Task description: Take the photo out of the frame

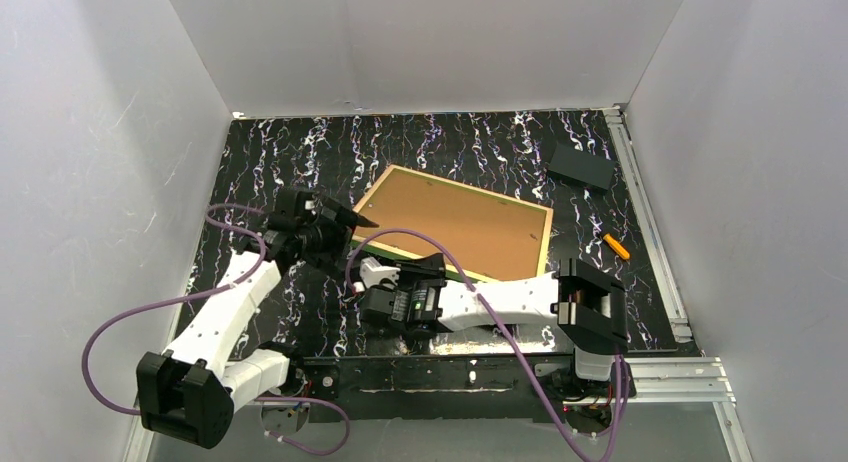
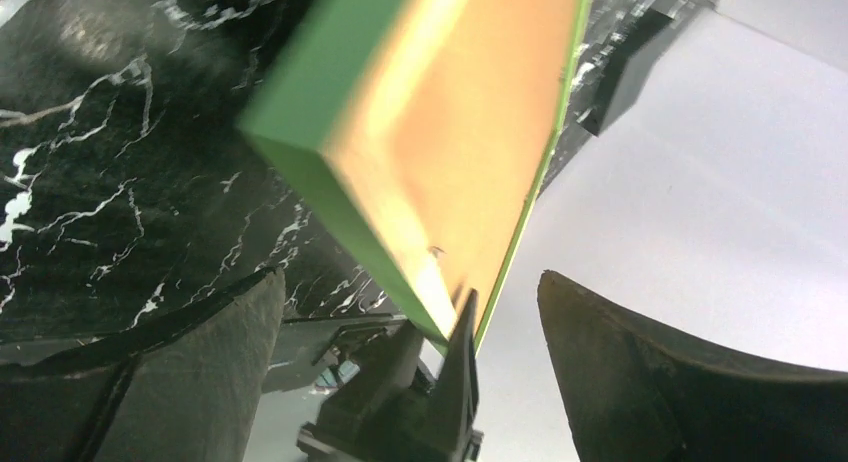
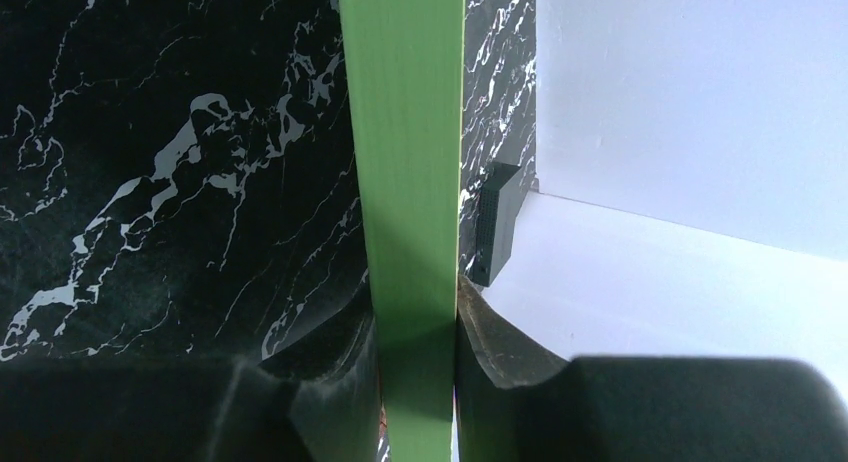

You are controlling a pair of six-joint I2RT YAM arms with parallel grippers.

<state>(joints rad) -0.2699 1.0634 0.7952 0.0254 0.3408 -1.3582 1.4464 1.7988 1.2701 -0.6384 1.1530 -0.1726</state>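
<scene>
My right claw [image 3: 415, 327] is clamped on the near edge of the frame [image 3: 405, 152], one finger on each side of its green rim. My left claw [image 1: 345, 225] gapes wide at the frame's left corner, holding nothing. The frame sits mid-table [image 1: 300, 147], with its brown back panel [image 1: 455, 220] facing up. A small orange piece [image 1: 617, 246] lies to its right, and a black block [image 1: 581, 167] farther back.

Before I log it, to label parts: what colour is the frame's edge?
Bright green; the frame shows it best in the right wrist view.
</scene>
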